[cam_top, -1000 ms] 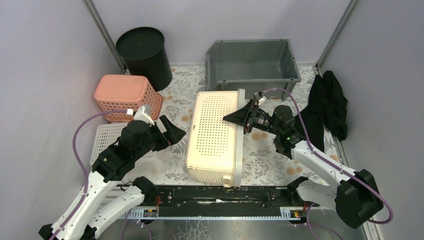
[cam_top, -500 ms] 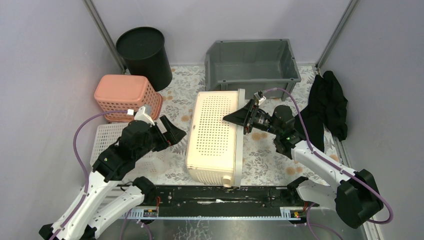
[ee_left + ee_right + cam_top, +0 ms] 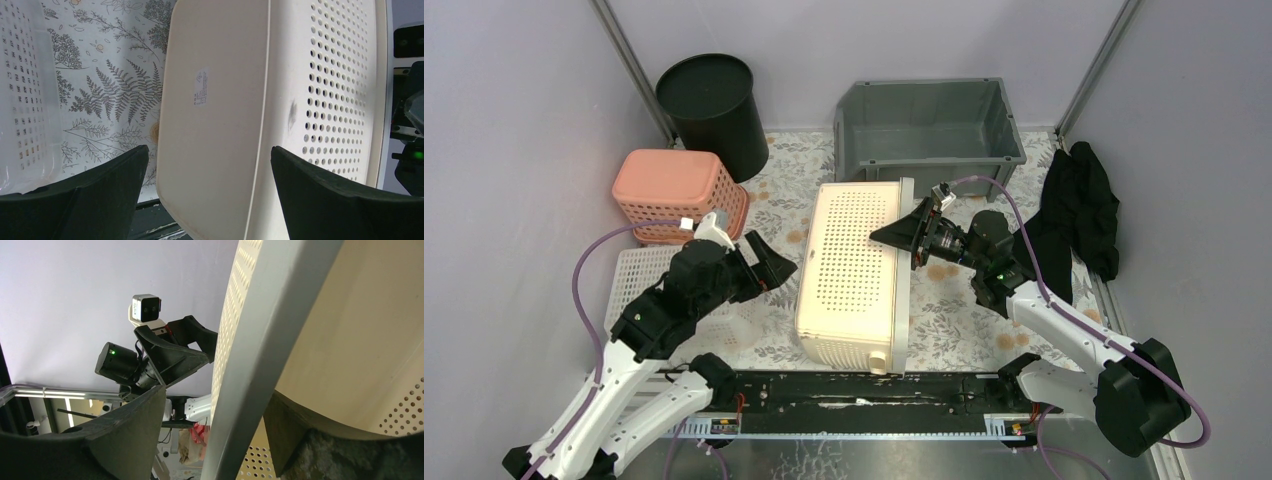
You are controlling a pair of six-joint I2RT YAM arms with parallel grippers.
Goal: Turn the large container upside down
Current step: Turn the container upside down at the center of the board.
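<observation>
Container (image 3: 852, 270), one, cream, on its side, left gripper (image 3: 774, 258) unclenched, right gripper (image 3: 897, 223) loose astride rim (image 3: 906, 285)

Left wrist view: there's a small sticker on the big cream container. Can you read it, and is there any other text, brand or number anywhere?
On the white sticker, stuck to the solid face of the cream container: a small symbol and some lines of print, too small to read.
No other word, brand, number or sign can be made out in any view.
</observation>
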